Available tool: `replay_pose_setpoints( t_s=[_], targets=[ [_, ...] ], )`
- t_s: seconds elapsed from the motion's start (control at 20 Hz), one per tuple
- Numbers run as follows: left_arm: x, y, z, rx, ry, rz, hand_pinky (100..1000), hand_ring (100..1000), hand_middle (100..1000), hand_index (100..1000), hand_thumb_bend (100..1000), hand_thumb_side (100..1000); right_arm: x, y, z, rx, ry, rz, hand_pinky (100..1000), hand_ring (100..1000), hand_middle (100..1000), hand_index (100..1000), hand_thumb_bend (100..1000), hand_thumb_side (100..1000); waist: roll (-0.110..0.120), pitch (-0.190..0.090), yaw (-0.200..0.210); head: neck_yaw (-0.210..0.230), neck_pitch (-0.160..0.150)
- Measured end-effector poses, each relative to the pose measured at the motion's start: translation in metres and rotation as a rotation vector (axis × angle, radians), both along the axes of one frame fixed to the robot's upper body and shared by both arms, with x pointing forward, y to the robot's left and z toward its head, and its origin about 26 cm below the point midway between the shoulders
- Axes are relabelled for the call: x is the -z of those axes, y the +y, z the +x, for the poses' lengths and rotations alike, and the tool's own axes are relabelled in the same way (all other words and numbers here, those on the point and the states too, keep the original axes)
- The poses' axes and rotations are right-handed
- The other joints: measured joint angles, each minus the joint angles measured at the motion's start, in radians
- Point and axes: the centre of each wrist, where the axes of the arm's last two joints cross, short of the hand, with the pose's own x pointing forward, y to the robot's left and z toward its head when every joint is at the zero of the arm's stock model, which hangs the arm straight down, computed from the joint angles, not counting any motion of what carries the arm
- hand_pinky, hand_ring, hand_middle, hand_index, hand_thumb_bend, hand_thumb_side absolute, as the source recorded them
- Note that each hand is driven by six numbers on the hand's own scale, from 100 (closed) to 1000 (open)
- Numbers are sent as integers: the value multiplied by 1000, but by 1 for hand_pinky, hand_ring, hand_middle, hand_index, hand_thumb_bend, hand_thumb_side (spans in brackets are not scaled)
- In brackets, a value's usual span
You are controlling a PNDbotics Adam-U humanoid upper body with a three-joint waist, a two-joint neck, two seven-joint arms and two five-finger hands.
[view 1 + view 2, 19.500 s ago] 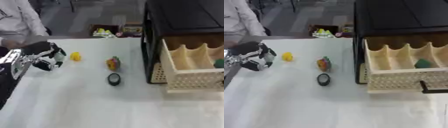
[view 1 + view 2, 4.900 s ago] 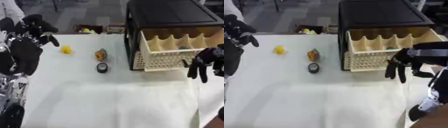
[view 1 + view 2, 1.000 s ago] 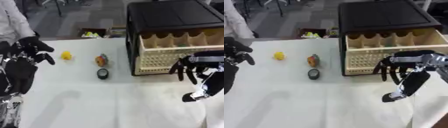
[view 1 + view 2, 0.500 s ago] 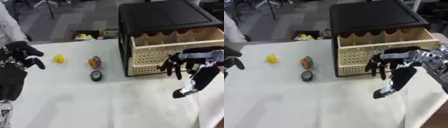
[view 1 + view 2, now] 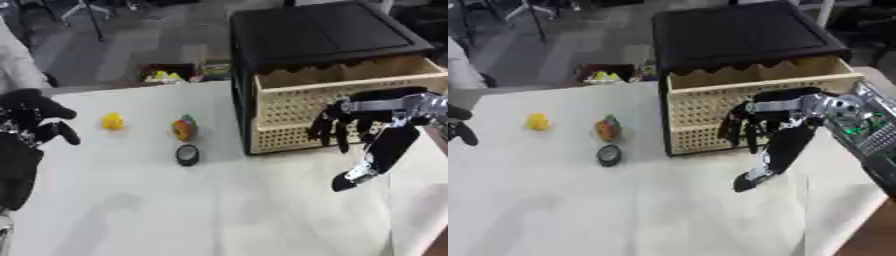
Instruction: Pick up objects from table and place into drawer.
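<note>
Drawer [image 5: 350, 107] stands only a little way out of the black cabinet [image 5: 324, 37], right hand [image 5: 346, 122] at its wicker front, fingers hanging down, apart, holding nothing. Yellow toy [image 5: 111, 121], orange toy [image 5: 183, 128] and black disc [image 5: 187, 154] lie on the table [image 5: 175, 210], left hand [image 5: 35, 122] curled, empty, near the yellow toy. Probably working the drawer: fits either opening to load or shutting; with three pieces out, more picking looks due.

right hand [image 5: 343, 124]: now at drawer [image 5: 297, 102] front | drawer: pushed further in

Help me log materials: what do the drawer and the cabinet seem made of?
The drawer looks like pale beige plastic, matte; its front is a perforated lattice with scalloped dividers behind. The cabinet looks like black plastic or coated board, with a dull sheen on top; I cannot tell which.
</note>
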Motion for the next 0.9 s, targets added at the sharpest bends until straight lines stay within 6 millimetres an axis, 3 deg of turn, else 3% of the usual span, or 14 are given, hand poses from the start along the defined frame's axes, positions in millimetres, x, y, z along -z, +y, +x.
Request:
replay_pose_setpoints(
  t_s=[0.7, 0.75, 0.9],
  targets=[
    [1, 0, 0, 2, 4, -2, 488, 668, 611, 778, 100, 1000, -4, 9, 14, 29, -40, -9, 100, 558, 634, 815, 684, 260, 4, 1, 6, 1, -3],
    [1, -1, 0, 3, 5, -3, 488, 668, 611, 778, 100, 1000, -4, 9, 16, 32, -42, -10, 100, 558, 635, 815, 647, 274, 4, 1, 6, 1, -3],
    [2, 0, 0, 1, 5, -5, 488, 668, 611, 777, 100, 1000, -4, 9, 19, 43, -46, -13, 100, 559, 634, 815, 686, 264, 4, 1, 6, 1, -3]
  ],
)
